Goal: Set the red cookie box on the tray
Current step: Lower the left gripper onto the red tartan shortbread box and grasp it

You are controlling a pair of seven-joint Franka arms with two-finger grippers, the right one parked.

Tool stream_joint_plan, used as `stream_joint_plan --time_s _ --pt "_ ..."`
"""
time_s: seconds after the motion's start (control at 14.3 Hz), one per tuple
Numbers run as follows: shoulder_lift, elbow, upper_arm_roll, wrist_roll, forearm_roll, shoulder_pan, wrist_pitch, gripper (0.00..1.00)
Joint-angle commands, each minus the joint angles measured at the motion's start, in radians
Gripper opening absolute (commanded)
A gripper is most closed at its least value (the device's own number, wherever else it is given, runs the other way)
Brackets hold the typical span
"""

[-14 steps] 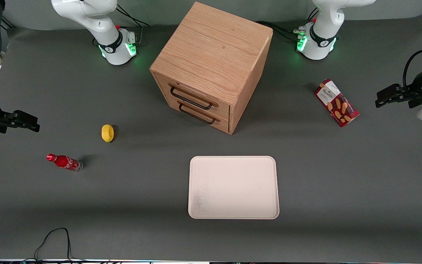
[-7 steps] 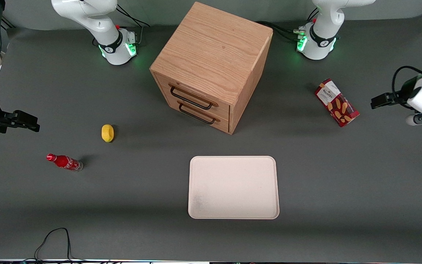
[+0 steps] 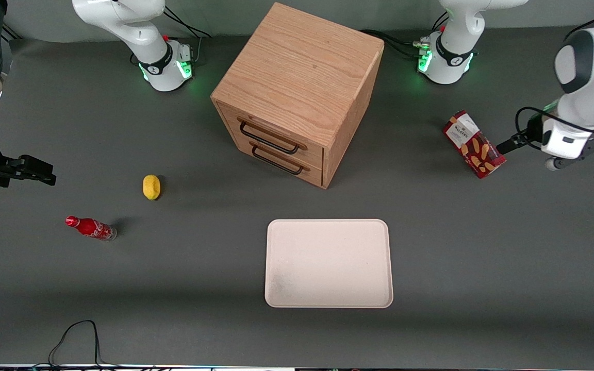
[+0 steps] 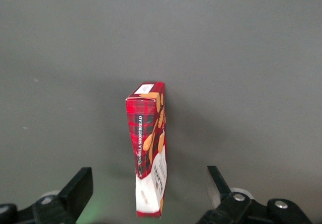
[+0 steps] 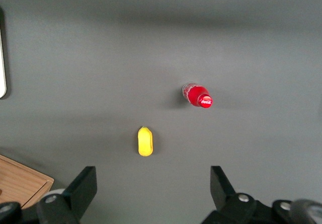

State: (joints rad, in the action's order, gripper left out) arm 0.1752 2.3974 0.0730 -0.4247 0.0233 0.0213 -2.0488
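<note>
The red cookie box (image 3: 474, 144) stands on its long narrow edge on the grey table, toward the working arm's end and beside the wooden cabinet. My left gripper (image 3: 504, 146) is open, close beside the box and well above the table, touching nothing. In the left wrist view the red cookie box (image 4: 148, 133) shows its plaid spine and cookie picture, with the open gripper (image 4: 148, 177) spread wide on either side of its near end. The cream tray (image 3: 328, 299) lies flat and bare, nearer the front camera than the cabinet.
A wooden two-drawer cabinet (image 3: 299, 87) stands mid-table, both drawers closed. Toward the parked arm's end lie a yellow lemon (image 3: 151, 186) and a small red soda bottle (image 3: 91, 228). A black cable (image 3: 78, 335) loops at the table's near edge.
The left arm has swung in from the table's end toward the cookie box, bringing the gripper close beside it. The box, tray and other objects have not moved.
</note>
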Motion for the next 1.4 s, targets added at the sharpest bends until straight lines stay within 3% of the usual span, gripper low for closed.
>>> stream_joint_plan --time_s 0.0,0.21,0.63,0.7,0.77,0.98,1.33 --pt "0.06 0.204 -0.007 -0.049 -0.003 0.011 -0.196 1.0" --pt "0.034 0.351 -0.01 -0.109 -0.002 0.017 -0.411 1.0" --pt "-0.051 0.41 -0.009 -0.12 -0.002 0.017 -0.527 0.96" --pt "-0.054 0.41 -0.01 -0.121 -0.002 0.017 -0.525 0.85" --pt "-0.057 0.408 -0.01 -0.127 -0.002 0.017 -0.519 0.67" --pt "-0.062 0.407 -0.01 -0.129 -0.002 0.016 -0.507 0.02" --pt "-0.06 0.384 -0.016 -0.114 0.001 0.002 -0.487 0.0"
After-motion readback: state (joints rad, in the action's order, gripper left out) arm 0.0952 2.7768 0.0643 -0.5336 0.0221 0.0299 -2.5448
